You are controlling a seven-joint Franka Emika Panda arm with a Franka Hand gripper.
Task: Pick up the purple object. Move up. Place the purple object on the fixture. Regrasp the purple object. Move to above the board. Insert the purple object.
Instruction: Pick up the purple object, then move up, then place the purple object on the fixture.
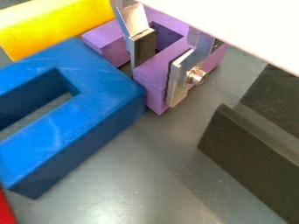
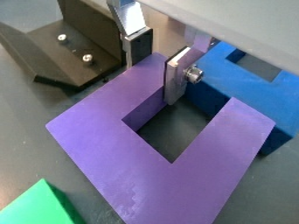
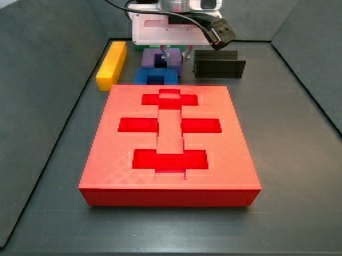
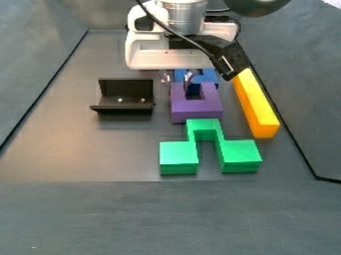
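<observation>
Right now the pincer [image 2: 160, 63] sits low over the purple object [image 2: 163, 149], its silver fingers [image 1: 183, 77] straddling one prong, one plate inside the notch and one outside; the plates look close against it, but a firm grip I cannot tell. That purple object lies flat on the surface [image 4: 120, 189], touching the blue block [image 1: 59, 114], with the fixture [image 4: 123, 98] just beside it and the board [image 3: 171, 140] nearby
</observation>
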